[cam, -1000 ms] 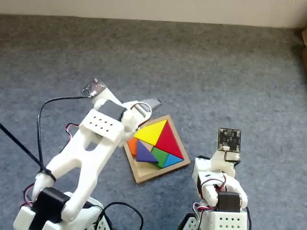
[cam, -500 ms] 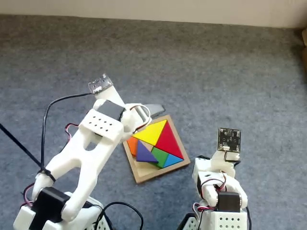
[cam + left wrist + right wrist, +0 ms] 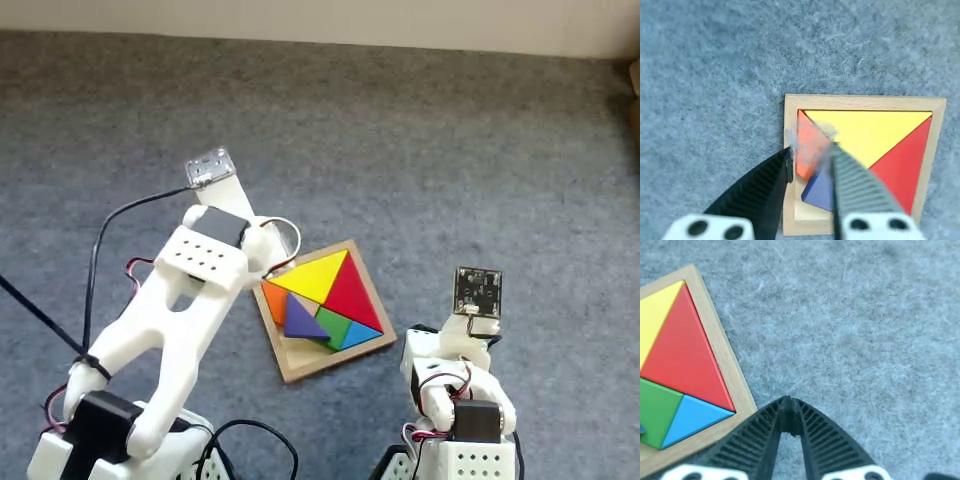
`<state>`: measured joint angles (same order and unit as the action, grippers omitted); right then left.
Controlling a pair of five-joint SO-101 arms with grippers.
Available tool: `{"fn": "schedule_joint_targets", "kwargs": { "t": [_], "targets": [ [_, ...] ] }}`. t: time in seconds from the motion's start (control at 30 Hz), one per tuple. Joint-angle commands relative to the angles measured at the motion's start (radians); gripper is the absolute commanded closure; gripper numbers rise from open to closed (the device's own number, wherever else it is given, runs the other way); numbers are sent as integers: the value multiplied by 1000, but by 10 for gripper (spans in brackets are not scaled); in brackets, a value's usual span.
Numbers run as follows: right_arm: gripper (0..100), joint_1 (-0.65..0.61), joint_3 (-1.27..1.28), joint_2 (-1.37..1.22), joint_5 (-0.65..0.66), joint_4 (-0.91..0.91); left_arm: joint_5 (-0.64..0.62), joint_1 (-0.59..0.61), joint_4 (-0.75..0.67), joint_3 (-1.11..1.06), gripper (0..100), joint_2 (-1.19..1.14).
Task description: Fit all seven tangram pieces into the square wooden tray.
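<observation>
Six coloured pieces lie in the square wooden tray (image 3: 292, 368), which sits turned corner-up on grey carpet (image 3: 450, 150). Seen from the high view, the yellow triangle (image 3: 318, 278) is at 12 o'clock in the tray, the red triangle (image 3: 352, 292) at 2, the blue triangle (image 3: 362, 335) at 4, the green piece (image 3: 333, 328) at 5, the purple triangle (image 3: 300, 318) at 7, and the orange triangle (image 3: 272, 297) at 9, hard against the rim. A bare strip of tray floor shows at 6, below purple. The left gripper (image 3: 810, 151) hangs over the tray's 9 o'clock corner with its jaws spread. The black finger (image 3: 765, 190) is at the rim's outer edge and the grey ribbed finger (image 3: 855, 190) is over the seam where orange meets purple and yellow, so orange sits between them. The tips are blurred, so I cannot tell if they touch. The white left arm (image 3: 170, 330) covers the carpet at 8 o'clock of the tray, and a black cable (image 3: 95, 270) loops beside it. The right gripper (image 3: 787, 405) is pinched closed with nothing in it, over carpet just off the tray's 4 o'clock corner. The right arm (image 3: 460, 400) is folded at 4 o'clock of the tray, well apart.
</observation>
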<state>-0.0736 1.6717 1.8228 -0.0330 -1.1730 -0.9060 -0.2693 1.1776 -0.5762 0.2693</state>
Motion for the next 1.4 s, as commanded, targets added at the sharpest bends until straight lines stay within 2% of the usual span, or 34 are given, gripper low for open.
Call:
{"fn": "schedule_joint_targets", "kwargs": {
  "t": [0.0, 0.2, 0.27, 0.57, 0.73, 0.93, 1.1, 1.37],
  "targets": [
    [993, 12, 140, 13, -9, -7, 86, 22, 0, 41, 952, 39],
    [993, 12, 140, 13, -9, -7, 307, 16, -3, 42, 969, 31],
    [993, 12, 140, 13, -9, -7, 318, 1, -41, 38, 998, 31],
    [993, 12, 140, 13, -9, -7, 319, -143, -290, -99, 994, 30],
    [993, 12, 140, 13, -9, -7, 319, -159, -400, -163, 994, 28],
    [993, 12, 140, 13, -9, -7, 322, -197, -451, -222, 993, 28],
    [993, 12, 140, 13, -9, -7, 404, -282, -519, -289, 993, 28],
    [993, 12, 140, 13, -9, -7, 404, -288, -559, -320, 993, 28]
  ]
}}
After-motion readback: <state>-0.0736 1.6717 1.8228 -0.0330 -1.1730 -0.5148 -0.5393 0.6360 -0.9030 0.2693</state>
